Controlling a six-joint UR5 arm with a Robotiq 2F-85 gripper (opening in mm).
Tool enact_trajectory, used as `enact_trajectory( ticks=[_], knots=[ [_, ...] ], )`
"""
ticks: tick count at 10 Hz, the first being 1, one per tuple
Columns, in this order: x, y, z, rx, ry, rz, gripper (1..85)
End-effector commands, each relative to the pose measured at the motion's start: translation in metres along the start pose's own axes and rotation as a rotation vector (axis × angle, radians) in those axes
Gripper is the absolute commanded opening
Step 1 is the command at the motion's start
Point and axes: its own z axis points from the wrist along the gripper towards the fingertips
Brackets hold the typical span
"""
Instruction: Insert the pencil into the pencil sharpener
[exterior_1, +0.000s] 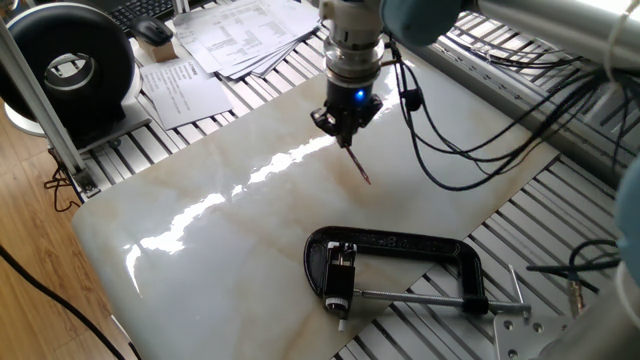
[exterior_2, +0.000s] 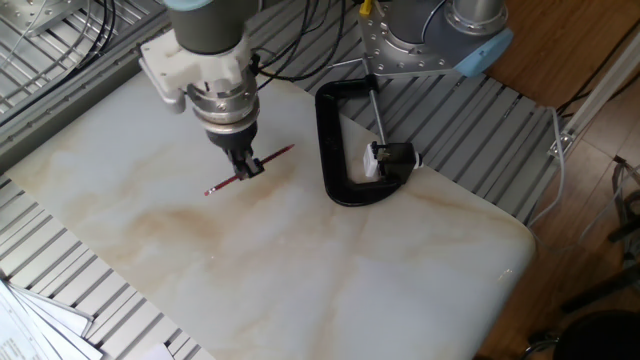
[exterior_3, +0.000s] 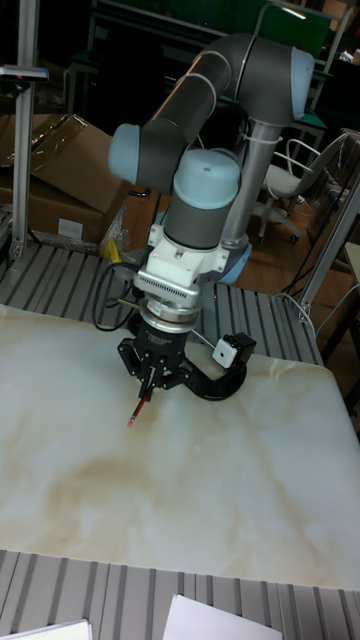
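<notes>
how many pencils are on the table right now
1. The only pencil is clamped in the gripper above the marble slab, left of the black clamp. None lie loose; others could be hidden behind the arm.
</notes>
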Motion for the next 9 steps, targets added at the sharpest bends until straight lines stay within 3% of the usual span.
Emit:
enact_trajectory(
  ticks=[1, 2, 5, 8, 9],
  knots=[
    [0.04, 0.033, -0.011, -0.029, -0.001, 0.135, 1.3],
    [0.04, 0.038, -0.009, -0.008, -0.019, 0.156, 1.3],
    [0.043, 0.05, -0.009, -0.054, -0.003, 0.188, 1.3],
    [0.046, 0.039, -0.009, -0.011, 0.006, 0.178, 1.3],
    [0.043, 0.041, -0.009, -0.02, -0.007, 0.155, 1.3]
  ],
)
